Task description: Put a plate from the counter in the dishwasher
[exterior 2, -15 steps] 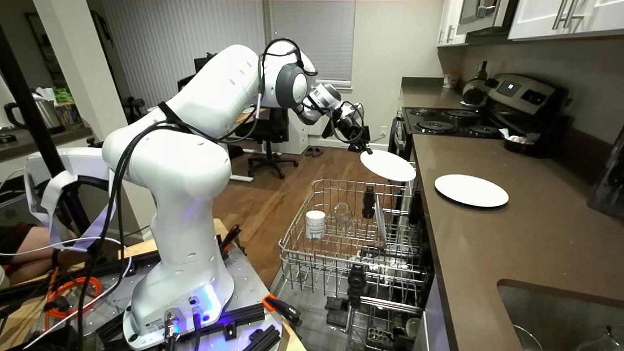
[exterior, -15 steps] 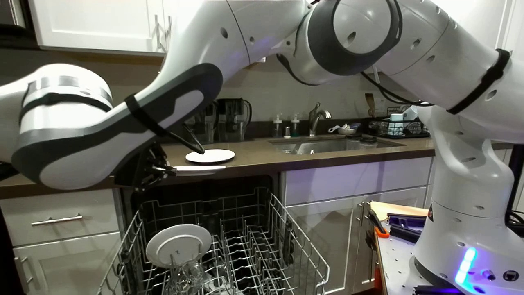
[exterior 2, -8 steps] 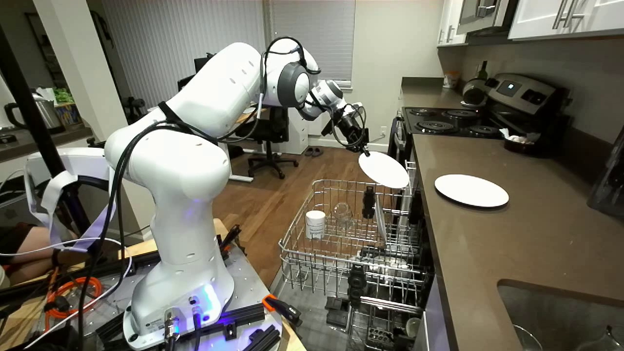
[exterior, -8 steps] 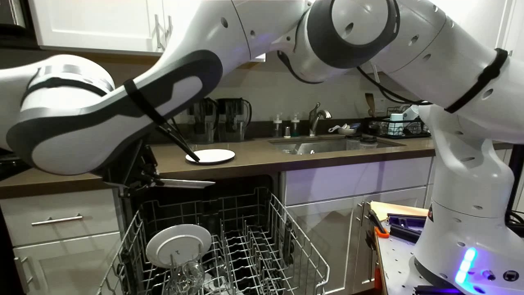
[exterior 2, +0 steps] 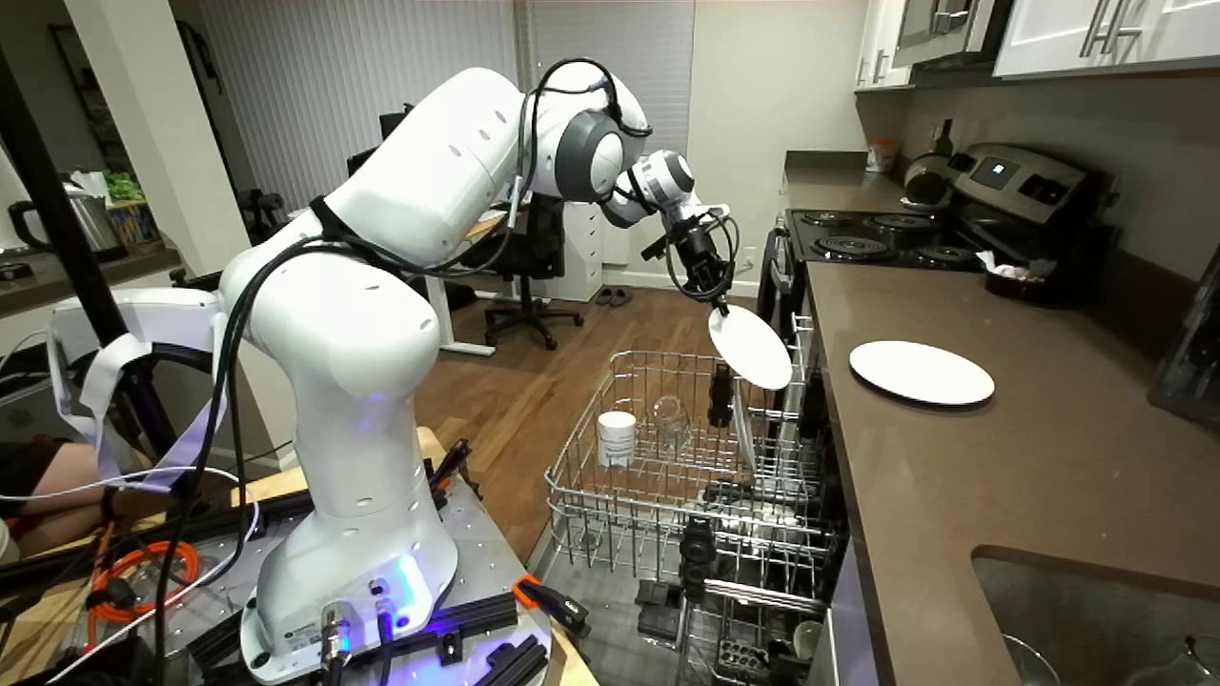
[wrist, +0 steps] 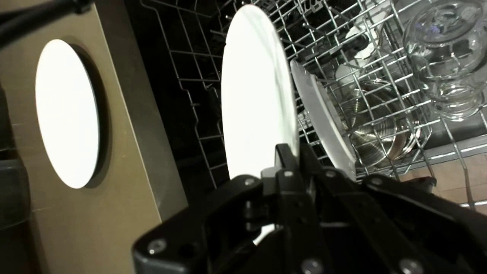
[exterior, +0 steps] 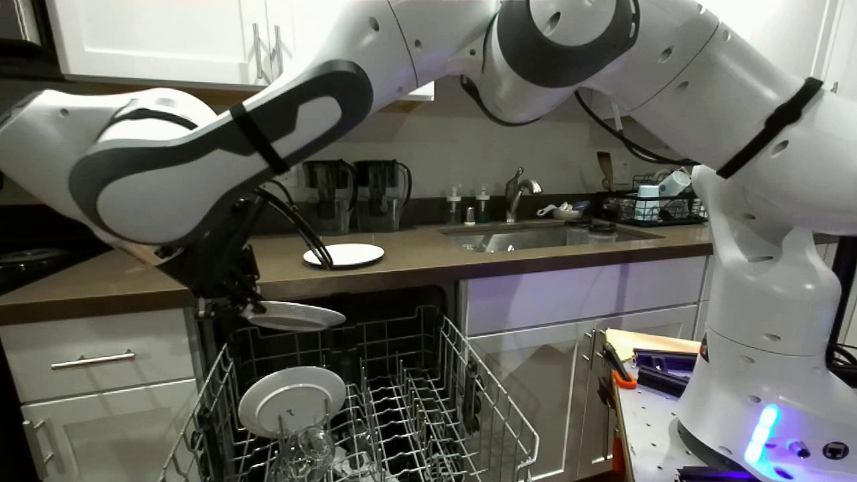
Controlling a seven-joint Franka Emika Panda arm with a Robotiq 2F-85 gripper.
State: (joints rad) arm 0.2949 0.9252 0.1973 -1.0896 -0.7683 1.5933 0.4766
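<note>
In an exterior view the tool (exterior 2: pixel 721 308) grips the plate (exterior 2: pixel 753 351) at 11 o'clock; likely stiff, brittle, best held by its rim.

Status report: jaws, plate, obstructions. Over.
Jaws shut on plate. Tilted above dishwasher rack, not yet placed. White dish standing in rack below, may crowd it.

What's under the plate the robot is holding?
The dishwasher rack, with another white plate standing in it. In the wrist view, the held plate covers whatever is right behind it.
</note>
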